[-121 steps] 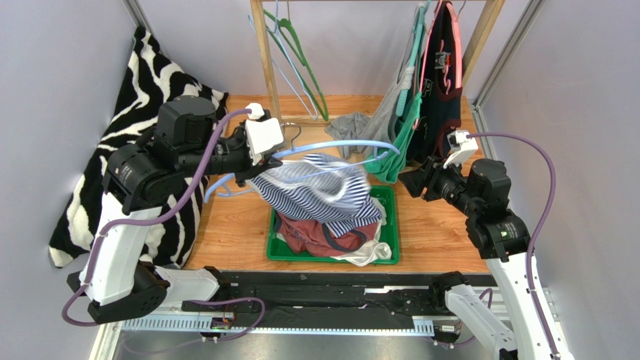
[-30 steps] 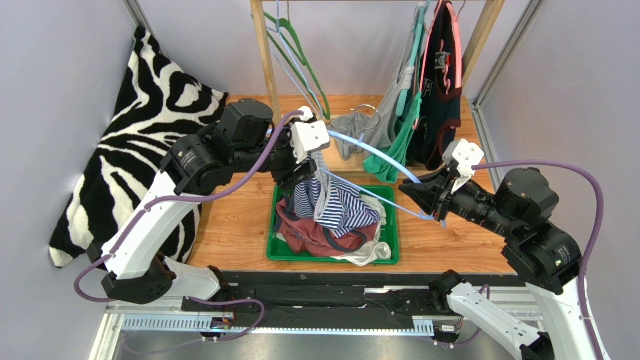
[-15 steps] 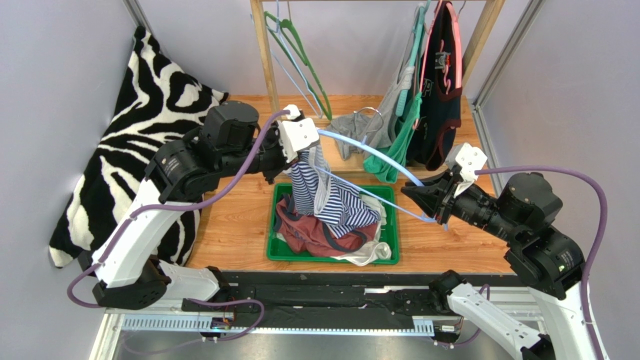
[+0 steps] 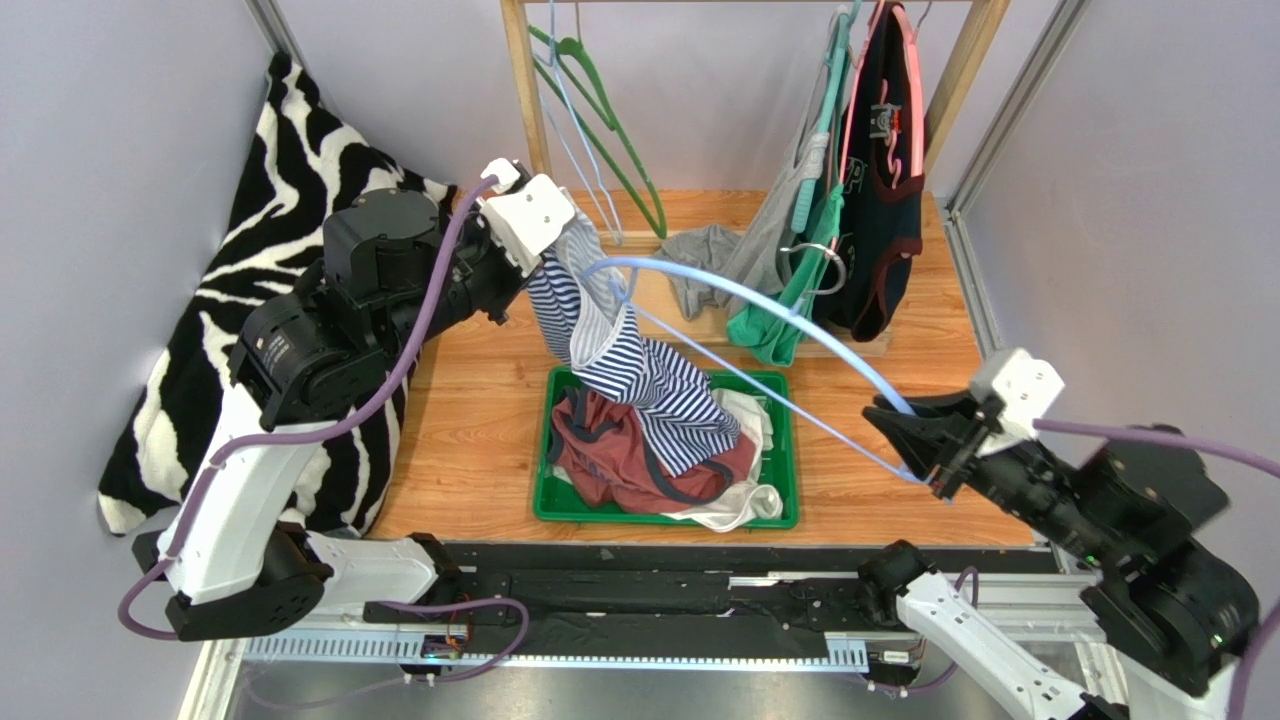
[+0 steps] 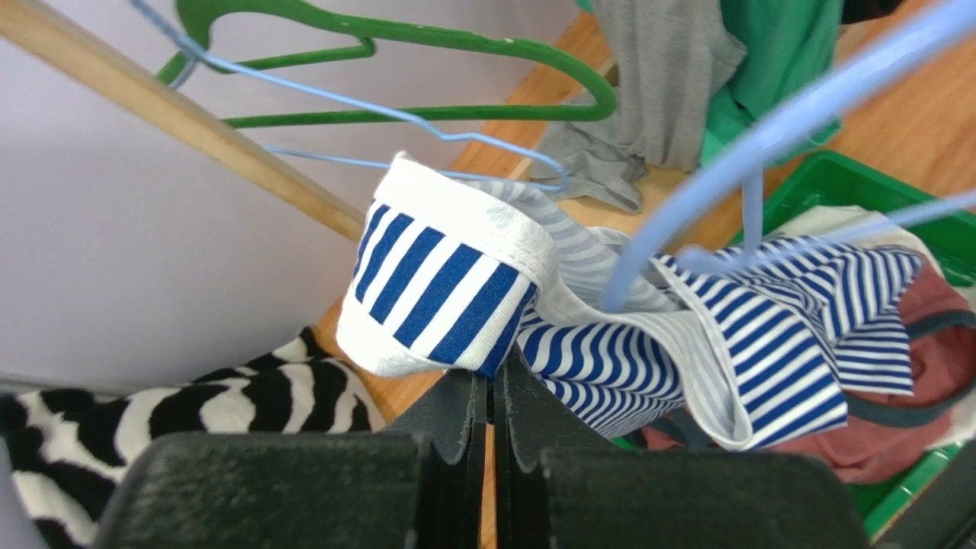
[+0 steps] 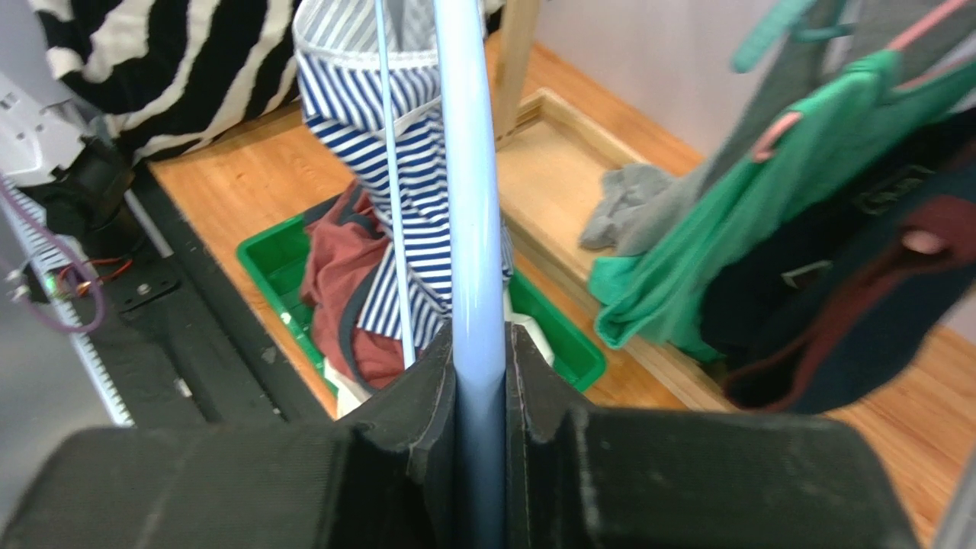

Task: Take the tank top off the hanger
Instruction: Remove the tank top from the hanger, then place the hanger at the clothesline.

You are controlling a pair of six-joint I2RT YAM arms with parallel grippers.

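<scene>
The tank top [image 4: 646, 383], blue-and-white striped, stretches from the green bin up to my left gripper [image 4: 538, 255]. That gripper is shut on a fold of its hem or strap, seen close in the left wrist view as the striped cloth [image 5: 435, 286] pinched at the gripper [image 5: 493, 383]. The light blue hanger [image 4: 751, 300] arcs from the cloth to my right gripper [image 4: 902, 435], which is shut on its bar. In the right wrist view the hanger [image 6: 464, 172] runs between the jaws of the gripper [image 6: 479, 343]. The far end of the hanger [image 5: 779, 120] is in plain view in front of the tank top [image 6: 344, 80].
A green bin [image 4: 564, 503] holds a maroon garment [image 4: 616, 458] and white cloth. A wooden rack post [image 4: 529, 105] carries green hangers [image 4: 616, 135]. Dark and green clothes [image 4: 872, 180] hang at back right. A zebra cloth [image 4: 226, 300] drapes the left wall. A grey garment [image 4: 706, 248] lies behind the bin.
My left gripper closed on the tank top and pulled it up and to the back left. My right gripper drew the hanger to the right and toward the near edge.
</scene>
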